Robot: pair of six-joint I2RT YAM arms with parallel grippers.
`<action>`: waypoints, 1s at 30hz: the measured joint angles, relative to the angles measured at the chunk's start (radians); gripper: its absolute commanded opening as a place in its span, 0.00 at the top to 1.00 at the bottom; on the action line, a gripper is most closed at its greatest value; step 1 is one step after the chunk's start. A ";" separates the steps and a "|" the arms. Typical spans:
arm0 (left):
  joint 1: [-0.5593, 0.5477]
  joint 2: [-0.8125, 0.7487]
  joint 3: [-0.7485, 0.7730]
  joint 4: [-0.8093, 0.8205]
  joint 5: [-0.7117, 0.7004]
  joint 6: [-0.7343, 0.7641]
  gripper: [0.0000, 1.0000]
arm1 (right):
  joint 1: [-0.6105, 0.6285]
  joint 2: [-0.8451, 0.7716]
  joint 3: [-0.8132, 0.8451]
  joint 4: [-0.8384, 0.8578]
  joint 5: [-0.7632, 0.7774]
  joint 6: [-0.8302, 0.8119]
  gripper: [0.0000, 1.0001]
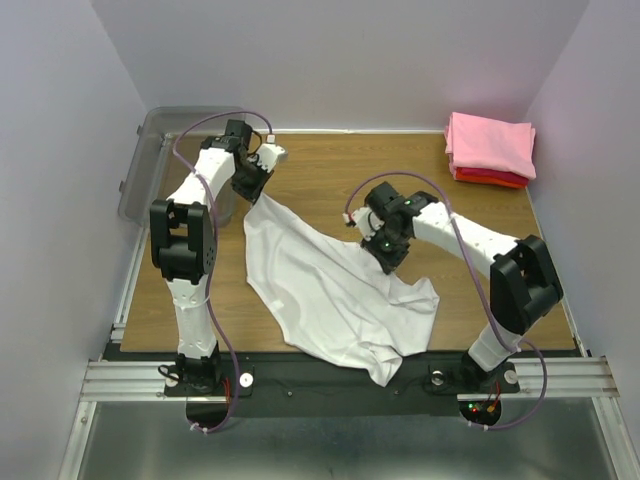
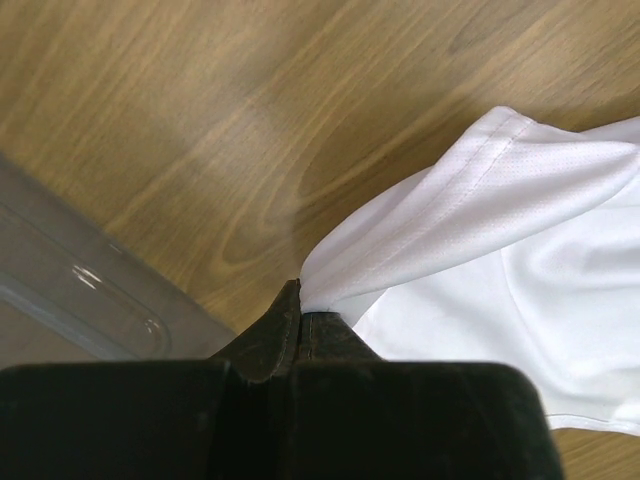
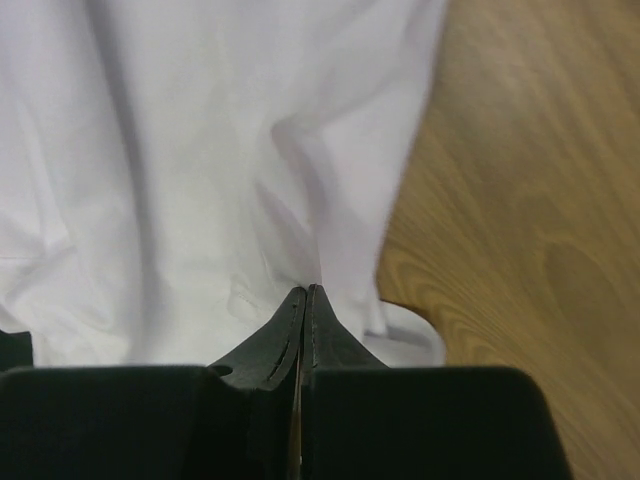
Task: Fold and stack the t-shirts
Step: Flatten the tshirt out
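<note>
Field notes, top view, clock read from the middle of the table (image 1: 330,170).

White shirt (image 1: 330,295) lies spread and rumpled from centre toward 6 o'clock; its lower hem hangs over the near edge between the two arm bases; not yet folded.

Left gripper (image 2: 300,322) at about 10 o'clock; jaws pressed together on a hemmed corner of the white shirt, most likely a sleeve or shoulder; cloth runs taut from the tips toward 4 o'clock, so the pinch is there to draw that edge out straight.

Right gripper (image 3: 305,308) just right of centre, about 3 o'clock; jaws together; cloth gathers into a ridge that runs straight up to the tips, so I read it as clamped on a pinch of the white shirt; the bit between the jaws itself is hidden, so I can't be wholly sure how much it has.

Two holds well apart along the upper edge; I judge this is the set-up for lifting and spreading the shirt flat before the first fold.

Pink shirt (image 1: 490,142) sits folded on top of the red shirt (image 1: 488,178) at 1 o'clock, far corner, well apart from the work; that stack is where the white one should end up.

Bin (image 1: 150,165) at 10 o'clock, off the table's left edge, just beside the left gripper; a wide pull to the left could brush it.

Risk as I see it: the overhanging hem may drag on the near edge when lifted.
</note>
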 measured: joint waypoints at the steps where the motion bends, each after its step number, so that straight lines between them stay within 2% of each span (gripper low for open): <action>1: 0.000 0.000 0.010 -0.003 0.003 -0.001 1.00 | -0.025 -0.002 0.013 -0.009 0.014 -0.014 1.00; 7: 0.012 -0.006 0.139 -0.026 0.025 -0.011 1.00 | -0.231 -0.003 0.180 -0.071 0.077 -0.124 0.99; 10: 0.012 -0.027 0.185 -0.030 0.032 -0.014 1.00 | -0.293 -0.004 0.268 -0.081 0.091 -0.166 0.99; 17: 0.013 -0.061 0.167 -0.029 0.054 -0.014 1.00 | -0.295 0.032 0.285 -0.107 0.014 -0.222 0.99; 24: 0.012 -0.066 0.066 -0.034 0.054 -0.013 1.00 | -0.373 0.213 0.309 -0.123 -0.103 -0.257 0.99; 27: 0.012 -0.066 0.066 -0.024 0.054 -0.011 1.00 | -0.435 0.325 0.398 -0.129 -0.146 -0.274 0.83; 28: 0.012 -0.065 0.066 -0.021 0.054 -0.010 1.00 | -0.455 0.363 0.437 -0.124 -0.160 -0.279 0.74; 30: 0.012 -0.062 0.066 -0.019 0.053 -0.010 1.00 | -0.487 0.414 0.502 -0.130 -0.176 -0.284 0.63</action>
